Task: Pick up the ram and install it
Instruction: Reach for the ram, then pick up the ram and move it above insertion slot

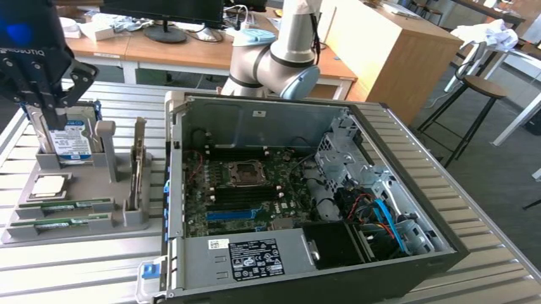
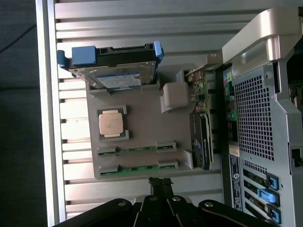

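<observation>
Two green ram sticks (image 1: 64, 206) lie side by side in slots at the near end of a grey holder (image 1: 127, 218); in the wrist view the ram (image 2: 137, 150) sits just ahead of my fingertips. My gripper (image 1: 50, 119) hangs high over the holder's near end, in front of the hard drive, well above the ram. Seen from the wrist, the gripper (image 2: 160, 182) is shut with nothing between its fingers. The open computer case (image 1: 439, 209) lies to the exterior view's right of the holder, its motherboard (image 1: 245, 190) exposed.
The holder also carries a blue-labelled hard drive (image 1: 72, 144), a square silver processor (image 1: 49, 185) and an upright expansion card (image 1: 138, 161). All stand on a slatted metal table (image 1: 76, 266). The arm's base (image 1: 279, 63) rises behind the case. Stools and desks stand beyond.
</observation>
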### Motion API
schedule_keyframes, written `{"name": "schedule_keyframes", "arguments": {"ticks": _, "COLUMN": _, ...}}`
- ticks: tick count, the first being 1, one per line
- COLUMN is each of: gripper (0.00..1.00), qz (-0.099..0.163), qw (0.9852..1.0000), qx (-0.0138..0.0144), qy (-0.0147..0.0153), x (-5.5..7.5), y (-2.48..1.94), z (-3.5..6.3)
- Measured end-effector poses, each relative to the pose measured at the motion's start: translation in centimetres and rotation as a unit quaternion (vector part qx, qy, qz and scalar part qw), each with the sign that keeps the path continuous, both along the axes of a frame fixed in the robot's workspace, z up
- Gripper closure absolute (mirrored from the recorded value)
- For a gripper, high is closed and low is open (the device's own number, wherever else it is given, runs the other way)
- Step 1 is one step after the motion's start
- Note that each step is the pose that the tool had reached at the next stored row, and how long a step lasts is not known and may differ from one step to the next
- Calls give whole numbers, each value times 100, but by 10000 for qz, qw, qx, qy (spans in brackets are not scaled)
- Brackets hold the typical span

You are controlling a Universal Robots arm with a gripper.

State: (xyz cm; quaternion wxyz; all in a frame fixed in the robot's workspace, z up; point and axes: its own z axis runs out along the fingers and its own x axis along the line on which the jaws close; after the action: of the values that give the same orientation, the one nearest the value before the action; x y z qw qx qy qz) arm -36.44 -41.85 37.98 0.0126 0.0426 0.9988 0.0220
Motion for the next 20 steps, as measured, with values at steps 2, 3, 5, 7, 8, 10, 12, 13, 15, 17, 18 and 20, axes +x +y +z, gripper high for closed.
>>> {"name": "schedule_keyframes", "arguments": {"ticks": 2, "gripper": 90, "qz": -1, "qw": 10000, "qx": 0, "qy": 0, "x": -1, "y": -26, "z": 0}}
{"name": "schedule_keyframes", "arguments": {"ticks": 3, "gripper": 90, "qz": -1, "qw": 10000, "qx": 0, "qy": 0, "x": -1, "y": -39, "z": 0}}
{"name": "schedule_keyframes", "arguments": {"ticks": 5, "gripper": 90, "qz": -1, "qw": 10000, "qx": 0, "qy": 0, "x": -1, "y": -62, "z": 0}}
{"name": "schedule_keyframes", "arguments": {"ticks": 7, "gripper": 90, "qz": -1, "qw": 10000, "qx": 0, "qy": 0, "x": -1, "y": -66, "z": 0}}
{"name": "schedule_keyframes", "arguments": {"ticks": 8, "gripper": 90, "qz": -1, "qw": 10000, "qx": 0, "qy": 0, "x": 0, "y": -66, "z": 0}}
{"name": "schedule_keyframes", "arguments": {"ticks": 10, "gripper": 90, "qz": 0, "qw": 10000, "qx": 0, "qy": 0, "x": 0, "y": -66, "z": 0}}
{"name": "schedule_keyframes", "arguments": {"ticks": 12, "gripper": 90, "qz": -1, "qw": 10000, "qx": 0, "qy": 0, "x": 0, "y": -67, "z": 0}}
{"name": "schedule_keyframes", "arguments": {"ticks": 13, "gripper": 90, "qz": 0, "qw": 10000, "qx": 0, "qy": 0, "x": 0, "y": -66, "z": 0}}
{"name": "schedule_keyframes", "arguments": {"ticks": 15, "gripper": 90, "qz": -1, "qw": 10000, "qx": 0, "qy": 0, "x": 0, "y": -66, "z": 0}}
{"name": "schedule_keyframes", "arguments": {"ticks": 17, "gripper": 90, "qz": -1, "qw": 10000, "qx": 0, "qy": 0, "x": 0, "y": -66, "z": 0}}
{"name": "schedule_keyframes", "arguments": {"ticks": 18, "gripper": 90, "qz": 0, "qw": 10000, "qx": 0, "qy": 0, "x": 0, "y": -67, "z": 0}}
{"name": "schedule_keyframes", "arguments": {"ticks": 20, "gripper": 90, "qz": 2, "qw": 10000, "qx": 0, "qy": 0, "x": 0, "y": -66, "z": 0}}
